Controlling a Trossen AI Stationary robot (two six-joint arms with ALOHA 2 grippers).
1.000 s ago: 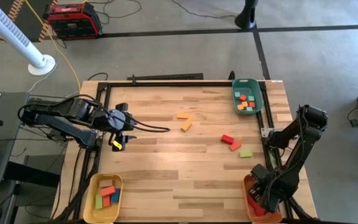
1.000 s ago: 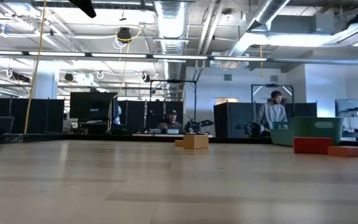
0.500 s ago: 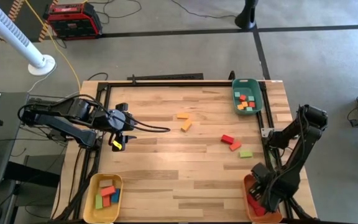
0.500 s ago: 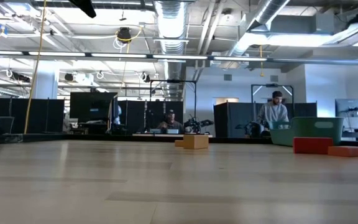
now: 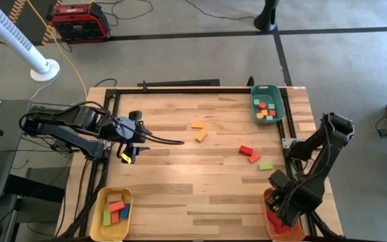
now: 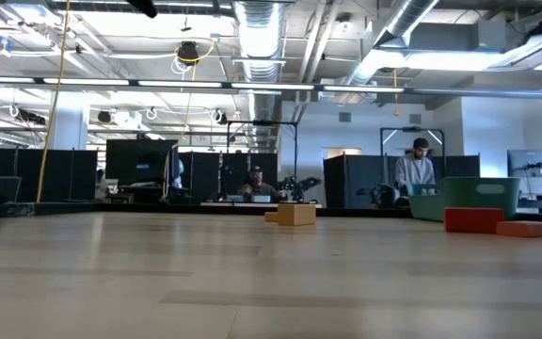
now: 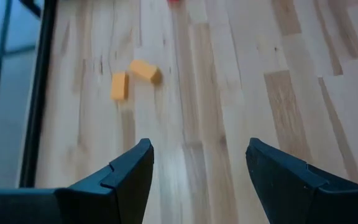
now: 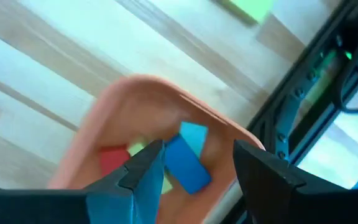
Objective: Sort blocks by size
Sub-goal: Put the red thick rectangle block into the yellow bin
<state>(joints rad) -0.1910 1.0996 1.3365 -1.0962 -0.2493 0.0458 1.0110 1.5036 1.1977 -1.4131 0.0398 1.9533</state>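
Five loose blocks lie out on the wooden table (image 5: 180, 181), and that's where the sorting stands. Two orange blocks (image 5: 199, 130) sit close together near the table's middle, toward the far side; the left wrist view catches the same pair (image 7: 132, 78) lying just beside each other on the planks. Over to the right, a red block (image 5: 246, 150), an orange one touching it (image 5: 254, 158) and a light green block (image 5: 266, 165) make a small diagonal cluster.

Left gripper (image 7: 197, 168) hovers at the left side of the table, jaws parted with nothing between them, bare wood showing in the gap, well apart from the orange pair.

Right gripper (image 8: 194, 162) hangs directly over the orange tray (image 8: 110, 118) at the near right corner. Its fingers stand apart and empty; below them lie two blue blocks (image 8: 188, 158), two red and something yellow-green in the tray.

The green tray (image 5: 269, 113) at the far right corner holds a scatter of small orange, red and green pieces. The yellow tray (image 5: 101, 202) at the near left corner carries red, green, orange and blue blocks.

From table level, a tan block (image 6: 295, 214) sits mid-table, with the red block and the green tray off to the right.
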